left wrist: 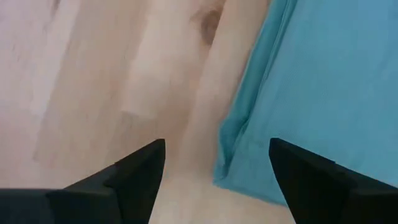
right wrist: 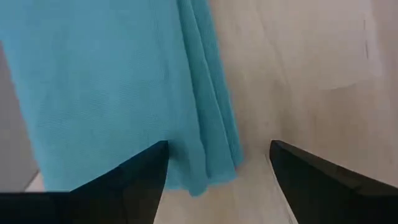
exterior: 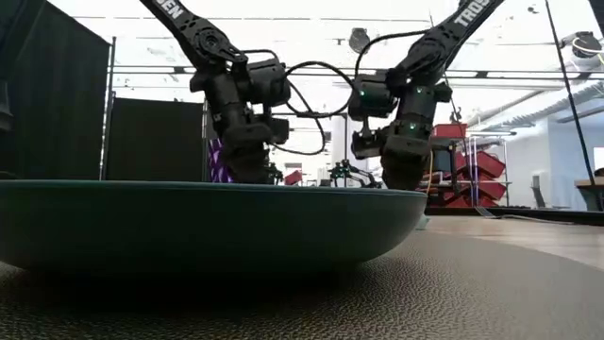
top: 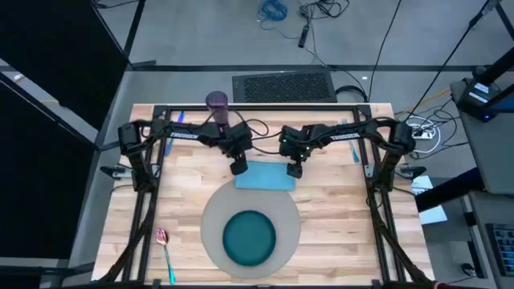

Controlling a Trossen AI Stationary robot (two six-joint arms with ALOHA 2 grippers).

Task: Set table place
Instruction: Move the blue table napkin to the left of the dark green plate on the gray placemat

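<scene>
Two pieces are in position so far, judging by the high view: a round grey mat (top: 210,210) at the near edge of the pale wood-plank desk (top: 337,209), w/ a round teal plate (top: 248,238) centred on it. In the low view that plate fills the foreground, sitting on the mat's pebbled surface.

Near left corner: a spoon w/ pink bowl and green handle (top: 165,250) lies on bare desk, well apart from the mat, so not yet placed.

Mid-desk, just beyond the mat: a folded light blue cloth napkin (top: 265,177), lying flat, its near edge at or just over the mat's rim. Both arms are down at it. Left gripper (top: 238,168) is at the napkin's left end; its wrist view shows the fingers (left wrist: 134,174) spread wide, straddling the napkin's folded corner, nothing gripped. Right gripper (top: 295,170) is at the right end; its fingers (right wrist: 140,177) are also wide apart, over the napkin's folded edge, holding nothing.

Far edge: a purple cup (top: 216,100) stands upright near the left arm's base, away from the place. Thin blue items by each arm's base near the far edge may be the fork and knife; too small to tell.

Judgement: early stage. Mat + plate done; napkin is the step in hand, looks like a two-arm pickup or straightening. Left to do: napkin to its final spot beside the plate, then spoon, cup, fork, knife.
</scene>
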